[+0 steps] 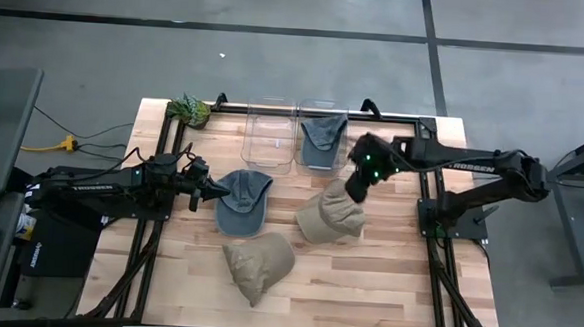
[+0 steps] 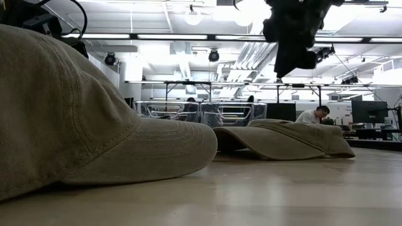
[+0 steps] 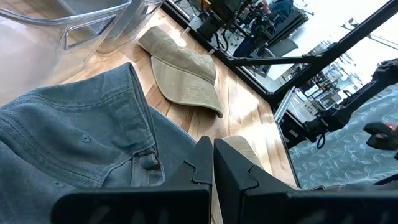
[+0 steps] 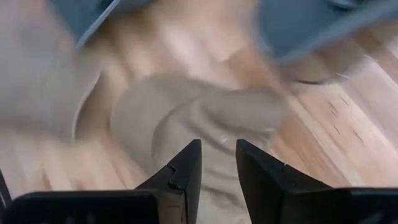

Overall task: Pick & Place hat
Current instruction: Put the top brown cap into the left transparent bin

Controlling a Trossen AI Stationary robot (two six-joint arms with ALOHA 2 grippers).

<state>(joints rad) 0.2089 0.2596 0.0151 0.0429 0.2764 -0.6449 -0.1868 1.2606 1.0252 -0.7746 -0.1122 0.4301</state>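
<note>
With our right end effector (image 1: 357,190) part-open and empty above the tan hat (image 1: 331,218), we risk pinching only loose fabric; our left end effector (image 1: 213,191) is closed.

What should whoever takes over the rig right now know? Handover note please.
Left gripper: shut, empty, at the edge of the blue hat on the table.
Right gripper: fingers apart, nothing held, above the tan hat right of centre.
Second tan hat lies at the table's front.
Done: one blue hat sits in the right clear bin; the left bin holds nothing.
Left: three hats to place.
</note>
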